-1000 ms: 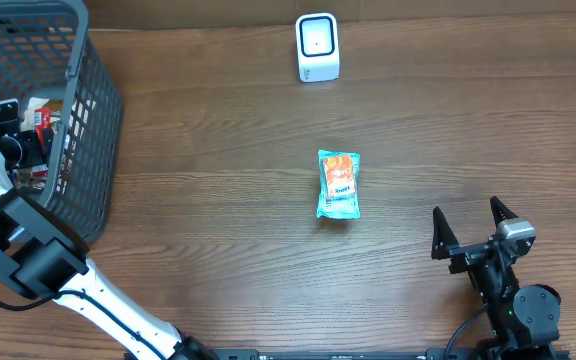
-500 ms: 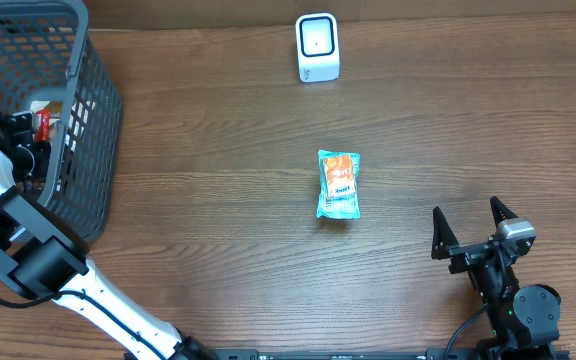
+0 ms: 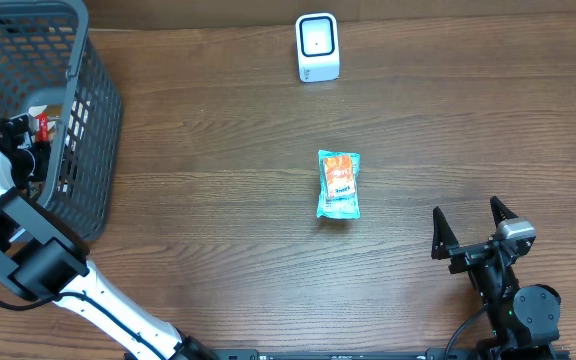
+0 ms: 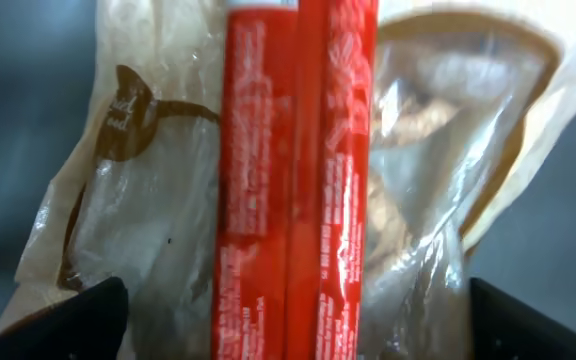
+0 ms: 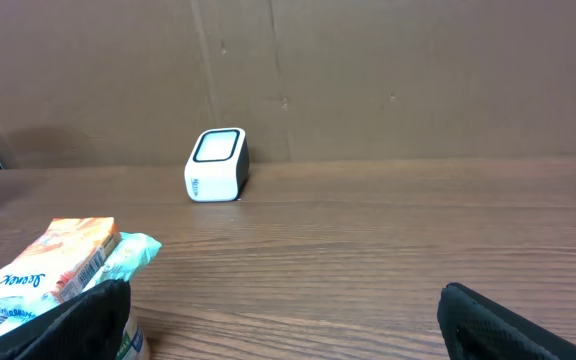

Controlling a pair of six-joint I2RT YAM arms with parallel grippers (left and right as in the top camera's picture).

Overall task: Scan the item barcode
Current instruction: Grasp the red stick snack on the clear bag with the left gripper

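Left pincer (image 4: 298, 325), spread wide, has shifted a little inside the basket (image 3: 93, 120) at 10 o'clock and now hangs close over a red packet (image 4: 298, 150) lying on a clear bag (image 4: 148, 200), so you seem set to grasp, with nothing held yet. Right pincer (image 3: 471, 225) has stayed wide and idle at 5 o'clock. The basket wall stands between your packet and the scanner (image 3: 317, 46) at 12 o'clock, and a teal snack pouch (image 3: 339, 184) lies mid-table.
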